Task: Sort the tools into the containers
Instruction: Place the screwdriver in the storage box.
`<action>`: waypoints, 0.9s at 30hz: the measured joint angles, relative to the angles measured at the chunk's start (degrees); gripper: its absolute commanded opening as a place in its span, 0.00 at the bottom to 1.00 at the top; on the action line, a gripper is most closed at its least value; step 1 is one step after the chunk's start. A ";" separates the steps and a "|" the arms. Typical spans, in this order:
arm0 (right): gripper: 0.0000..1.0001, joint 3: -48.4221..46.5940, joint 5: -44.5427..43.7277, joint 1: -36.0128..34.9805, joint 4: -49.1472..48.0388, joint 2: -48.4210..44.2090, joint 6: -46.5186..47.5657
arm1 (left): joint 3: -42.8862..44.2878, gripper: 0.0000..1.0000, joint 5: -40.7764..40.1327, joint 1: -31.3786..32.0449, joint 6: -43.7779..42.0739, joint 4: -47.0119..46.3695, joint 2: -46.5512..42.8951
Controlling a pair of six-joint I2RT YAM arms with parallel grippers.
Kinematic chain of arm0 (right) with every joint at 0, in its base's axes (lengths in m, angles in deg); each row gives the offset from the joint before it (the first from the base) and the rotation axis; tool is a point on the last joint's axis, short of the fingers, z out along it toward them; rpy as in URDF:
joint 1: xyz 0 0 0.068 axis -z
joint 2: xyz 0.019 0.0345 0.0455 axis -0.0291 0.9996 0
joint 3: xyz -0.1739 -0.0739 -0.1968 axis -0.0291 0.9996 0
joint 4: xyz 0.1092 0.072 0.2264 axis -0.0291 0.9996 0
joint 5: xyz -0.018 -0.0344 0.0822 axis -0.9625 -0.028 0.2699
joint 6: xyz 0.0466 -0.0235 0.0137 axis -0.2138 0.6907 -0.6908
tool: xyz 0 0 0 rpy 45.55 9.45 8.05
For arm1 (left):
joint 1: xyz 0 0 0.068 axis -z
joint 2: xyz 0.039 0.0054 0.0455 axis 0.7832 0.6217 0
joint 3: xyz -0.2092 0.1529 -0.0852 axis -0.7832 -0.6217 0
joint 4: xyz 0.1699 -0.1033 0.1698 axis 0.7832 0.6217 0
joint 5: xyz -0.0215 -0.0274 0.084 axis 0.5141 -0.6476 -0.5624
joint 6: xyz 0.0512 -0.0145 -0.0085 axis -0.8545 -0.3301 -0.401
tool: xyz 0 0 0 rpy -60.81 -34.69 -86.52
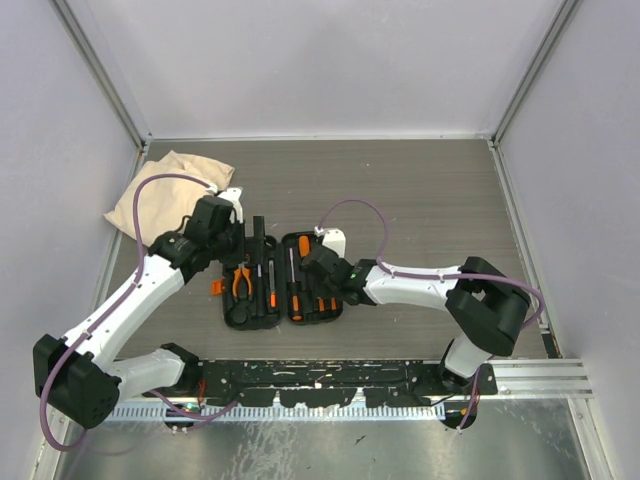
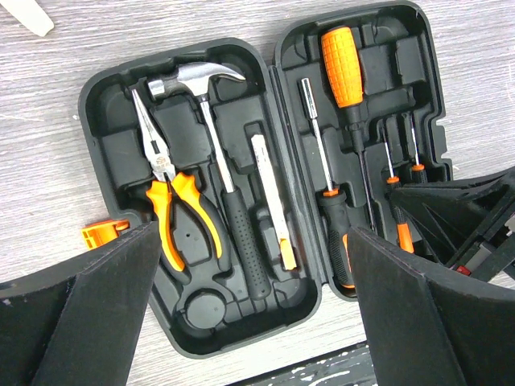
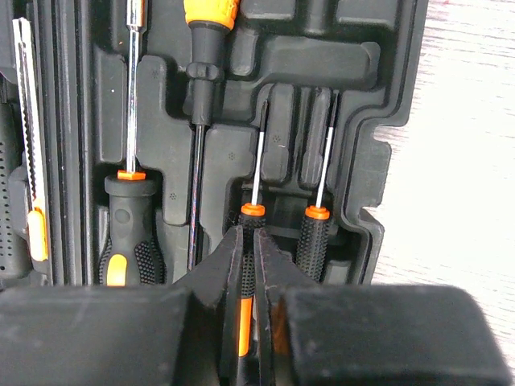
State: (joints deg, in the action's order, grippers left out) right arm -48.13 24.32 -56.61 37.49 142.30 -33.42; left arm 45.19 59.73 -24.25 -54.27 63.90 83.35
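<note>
Orange-and-black steel-tipped hand tools [image 2: 199,207] lie in moulded slots of open black plastic case [image 2: 96,92] on grey wood-grain table [image 2: 48,145]. Right gripper [image 3: 248,241] fingers clamp thin ribbed-handled screwdriver [image 3: 252,211], its handle mostly hidden between them. Left gripper [image 2: 253,233] fingers spread wide above case.

The light is soft and even, with only faint shadows. The hammer head [image 2: 197,76] shines a little. Up close, the right pincer [image 3: 248,236] looks blurry.
</note>
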 measured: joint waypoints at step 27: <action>0.32 -4.94 7.76 10.03 16.83 -12.35 10.93 | -1.20 1.00 0.07 0.00 2.91 -0.63 0.00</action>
State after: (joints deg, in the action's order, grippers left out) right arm -53.07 32.08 -46.58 54.32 129.95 -22.49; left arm 43.99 59.80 -24.25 -51.36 63.27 83.35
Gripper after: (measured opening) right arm 0.311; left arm 0.999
